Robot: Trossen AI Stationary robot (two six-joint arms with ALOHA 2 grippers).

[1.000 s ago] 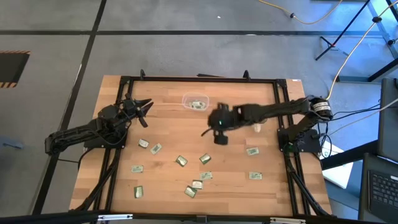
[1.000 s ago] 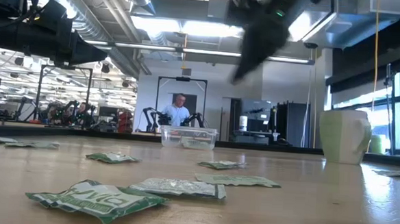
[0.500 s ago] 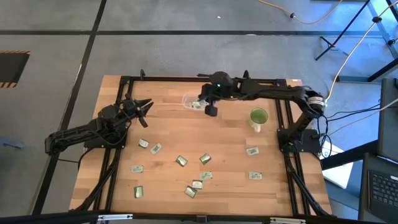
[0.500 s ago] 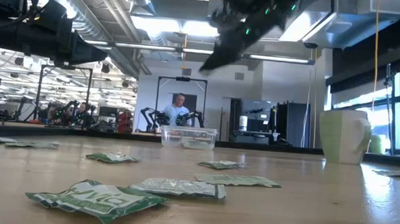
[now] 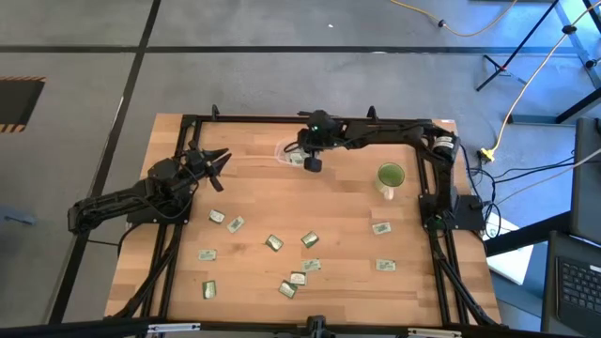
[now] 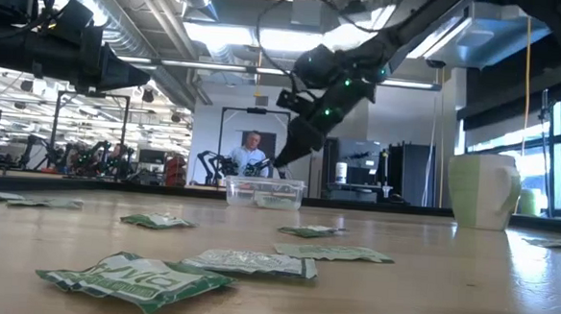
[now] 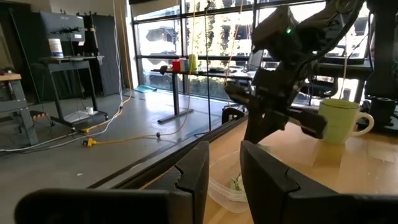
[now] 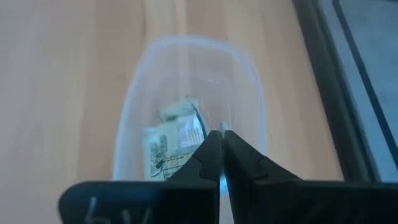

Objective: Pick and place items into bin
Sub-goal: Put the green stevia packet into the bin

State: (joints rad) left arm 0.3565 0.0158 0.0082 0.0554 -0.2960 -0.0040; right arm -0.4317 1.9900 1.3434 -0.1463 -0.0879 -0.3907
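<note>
Right claw (image 8: 221, 144) swung over bin (image 8: 127, 140); maybe two packets (image 8: 171, 140) inside.

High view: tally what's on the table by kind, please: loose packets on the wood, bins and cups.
Loose packets: 11
Bin: 1
Cup: 1
Total: 13
</note>
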